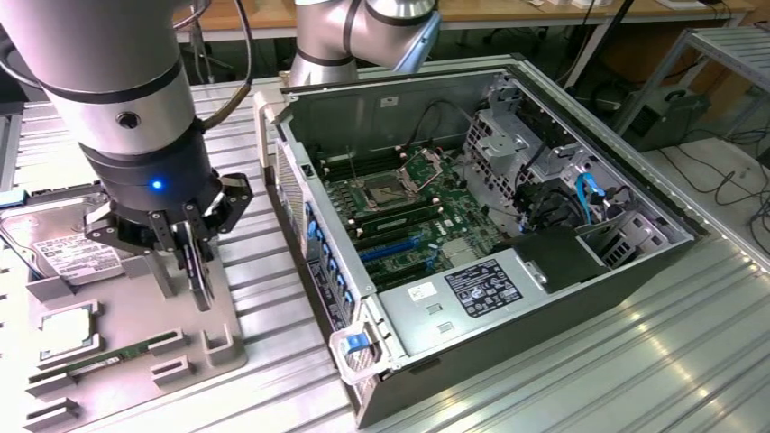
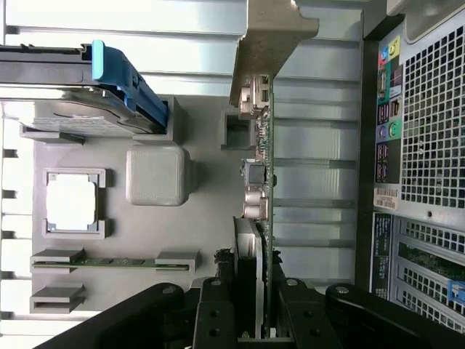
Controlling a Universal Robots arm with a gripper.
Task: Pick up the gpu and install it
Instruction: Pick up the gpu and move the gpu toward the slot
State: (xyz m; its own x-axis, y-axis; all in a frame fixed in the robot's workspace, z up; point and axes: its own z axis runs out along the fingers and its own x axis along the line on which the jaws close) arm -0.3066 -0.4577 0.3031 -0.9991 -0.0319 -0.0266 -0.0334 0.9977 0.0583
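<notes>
Ribbed metal bench [image 1: 650, 361], arm [image 1: 121, 90] vertical over grey tray [image 1: 144, 311], end effector [image 1: 183, 260] seemingly clamped on upright gpu [image 2: 260, 182].

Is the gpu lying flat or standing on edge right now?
On edge. The gpu stands upright, clamped in the gripper over the grey tray; the wrist view looks down its thin edge.
</notes>
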